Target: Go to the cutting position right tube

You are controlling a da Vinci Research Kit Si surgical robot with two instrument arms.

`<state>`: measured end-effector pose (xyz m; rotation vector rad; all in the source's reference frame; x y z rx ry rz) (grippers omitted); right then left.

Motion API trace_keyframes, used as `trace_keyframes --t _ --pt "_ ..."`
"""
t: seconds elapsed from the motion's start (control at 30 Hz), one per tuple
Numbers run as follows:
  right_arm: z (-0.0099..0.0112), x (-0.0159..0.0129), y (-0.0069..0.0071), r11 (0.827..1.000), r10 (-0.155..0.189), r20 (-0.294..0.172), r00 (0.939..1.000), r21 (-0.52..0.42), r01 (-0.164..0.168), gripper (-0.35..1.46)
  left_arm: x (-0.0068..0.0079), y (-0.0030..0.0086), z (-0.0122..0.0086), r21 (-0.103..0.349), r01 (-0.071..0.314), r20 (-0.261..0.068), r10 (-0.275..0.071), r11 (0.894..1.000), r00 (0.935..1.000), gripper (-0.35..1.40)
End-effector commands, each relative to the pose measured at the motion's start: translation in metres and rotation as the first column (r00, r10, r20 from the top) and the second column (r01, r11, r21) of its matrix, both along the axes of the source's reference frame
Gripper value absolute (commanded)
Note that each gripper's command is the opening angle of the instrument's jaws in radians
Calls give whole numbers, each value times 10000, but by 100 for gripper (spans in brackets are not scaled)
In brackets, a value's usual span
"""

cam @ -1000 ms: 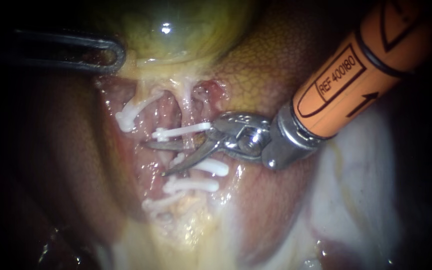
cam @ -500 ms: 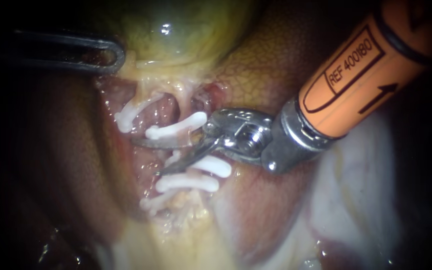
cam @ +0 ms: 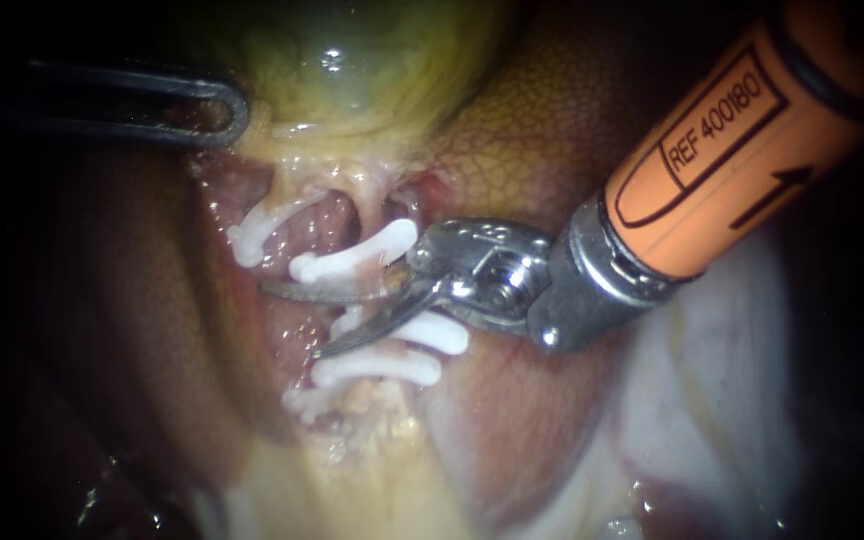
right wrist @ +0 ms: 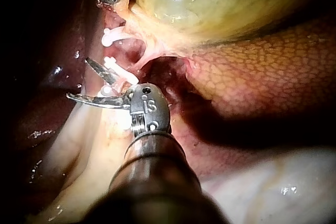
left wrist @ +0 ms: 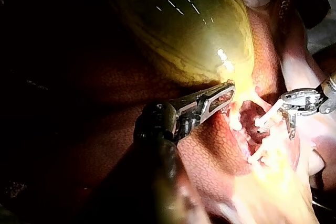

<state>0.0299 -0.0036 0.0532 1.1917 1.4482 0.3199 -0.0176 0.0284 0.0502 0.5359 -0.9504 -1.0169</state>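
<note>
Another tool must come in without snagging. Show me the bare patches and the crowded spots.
Bare: the dark liver beside the clips, below the left instrument; and the pale tissue under the right instrument's shaft. Crowded: the middle, where its open blades reach in among the white clips on the right tube.

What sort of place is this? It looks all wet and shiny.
Most likely a surgery practice setup, seen close up by a camera. The clues: a yellow-green gallbladder beside reddish liver, white clips on thin tubes, and two slender metal tools, the left instrument and the right instrument, its blades open.
</note>
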Motion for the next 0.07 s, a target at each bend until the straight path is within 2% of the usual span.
trace_keyframes --t 0.03,0.07 --pt "1 0 0 10000 3 4 10000 -1 -3 91 0 0 0 -1 -3 5 3 10000 10000 -35" --pt "1 0 0 10000 4 5 10000 -1 -4 91 0 0 0 -1 -3 5 3 10000 10000 -35"
